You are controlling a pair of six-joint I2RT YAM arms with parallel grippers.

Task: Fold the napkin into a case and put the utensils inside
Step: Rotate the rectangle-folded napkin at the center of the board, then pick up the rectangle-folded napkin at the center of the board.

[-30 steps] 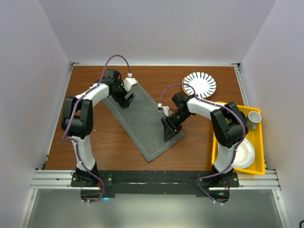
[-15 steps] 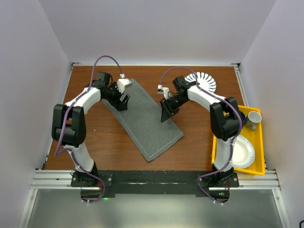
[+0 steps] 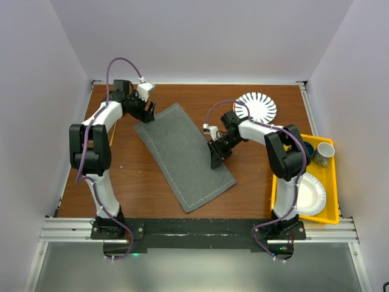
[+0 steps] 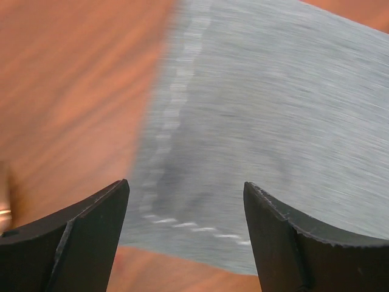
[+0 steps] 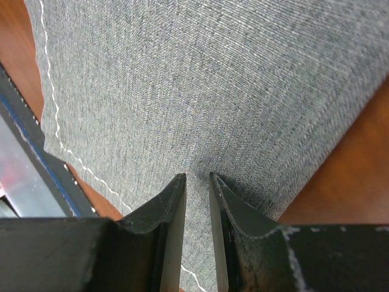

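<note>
Little of the task looks done. The napkin (image 3: pixel 185 155) lies flat on the desk (image 3: pixel 255 182) as a broad oblong, slanting from the upper left of the overhead view down toward the lower middle. It is far too wide to pass for a narrow case, so I judge that the folding has yet to be finished. How many layers it has I cannot tell. The utensils cannot be made out with any certainty in these views (a small glint at the far left edge of the left wrist view may be one, but it is too small to name). Putting them inside is still wholly to do.

The left gripper (image 3: pixel 148 111) is at the napkin's upper-left end. Its jaws are spread wide over the stitched corner, with nothing between them. That view is smeared, so whether the tips touch the cloth is unclear.

The right gripper (image 3: pixel 215 160) is at the napkin's right long edge, nearer its lower end. Its jaws are drawn almost together, leaving only a thin slit, with the tips down at the fabric just inside the edge. Whether a pinch of cloth is caught between them I cannot tell.
</note>
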